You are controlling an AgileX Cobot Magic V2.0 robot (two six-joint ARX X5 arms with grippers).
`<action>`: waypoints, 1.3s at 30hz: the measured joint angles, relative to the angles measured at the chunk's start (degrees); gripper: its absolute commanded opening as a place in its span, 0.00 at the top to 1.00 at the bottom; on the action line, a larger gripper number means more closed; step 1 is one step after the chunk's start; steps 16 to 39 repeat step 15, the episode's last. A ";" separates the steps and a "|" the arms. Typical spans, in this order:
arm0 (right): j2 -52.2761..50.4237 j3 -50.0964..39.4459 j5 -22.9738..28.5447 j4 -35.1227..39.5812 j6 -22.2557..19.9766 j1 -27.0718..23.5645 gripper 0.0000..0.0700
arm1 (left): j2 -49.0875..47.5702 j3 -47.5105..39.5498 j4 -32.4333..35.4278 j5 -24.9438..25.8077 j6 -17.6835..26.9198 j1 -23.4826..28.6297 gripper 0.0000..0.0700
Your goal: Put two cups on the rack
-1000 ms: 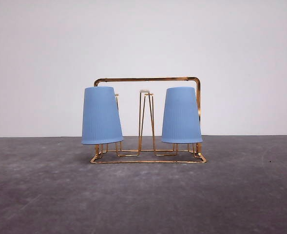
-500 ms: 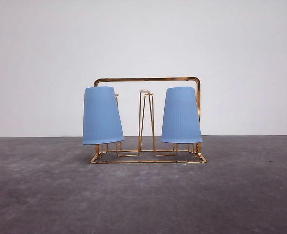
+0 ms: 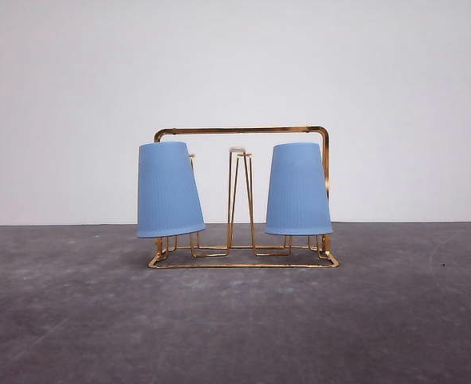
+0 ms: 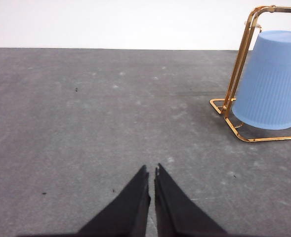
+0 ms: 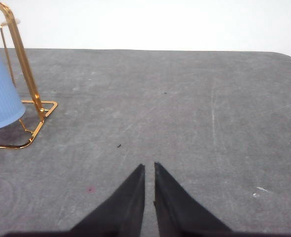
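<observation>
We see a grey, scuffed table (image 3: 235, 320) with a plain white wall (image 3: 235, 72) behind it, and little else around the task's things. The rack (image 3: 243, 130) stands in the middle of the table, towards the far edge, its gold wire frame upright and its base flat on the surface. Both cups sit upside down over its prongs, mouths downward and raised off the table. The left cup (image 3: 169, 190) leans slightly, its rim tilted; the right cup (image 3: 298, 190) hangs straighter. Between them a pair of bare prongs (image 3: 241, 200) rises to white tips.

In the left wrist view, our left gripper (image 4: 151, 172) hovers over bare table with its two black fingers drawn together, holding nothing, only a thin slit between the tips. The rack and the leaning cup lie well apart from it. In the right wrist view, our right gripper (image 5: 149, 168) is likewise closed and empty above bare table, a narrow gap between its fingers, with the rack's corner and part of a cup off to one side, well apart.
</observation>
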 measured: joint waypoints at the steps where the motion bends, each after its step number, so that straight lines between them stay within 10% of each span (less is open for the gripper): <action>1: 0.00 0.00 0.00 0.00 0.01 0.00 0.95 | 0.00 0.00 0.00 0.00 0.00 0.00 1.00; 39: 0.00 0.00 0.00 0.00 0.00 0.00 0.95 | 0.00 0.00 0.00 0.00 0.00 0.00 1.00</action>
